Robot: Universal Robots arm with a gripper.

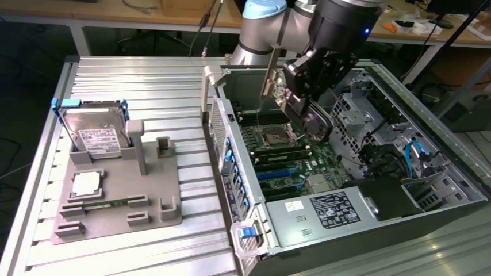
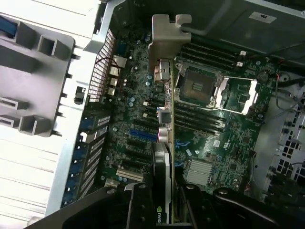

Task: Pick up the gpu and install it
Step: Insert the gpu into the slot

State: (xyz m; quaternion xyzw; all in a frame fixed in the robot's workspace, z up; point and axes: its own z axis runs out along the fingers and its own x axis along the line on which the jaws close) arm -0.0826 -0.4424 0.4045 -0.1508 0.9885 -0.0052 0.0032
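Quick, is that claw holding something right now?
Gripper: closed on the gpu, held edge-on above the motherboard.

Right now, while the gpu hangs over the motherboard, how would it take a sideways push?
The gpu looks thin and stiff, so it would probably pivot in the gripper rather than bend. Gripped near its middle, its ends likely swing most. Bare components suggest fragility.

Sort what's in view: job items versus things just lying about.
Job: gpu, held in the hand; open computer case; its motherboard.
Lying about: hard drive, small silver chip, the grey holder they sit on.
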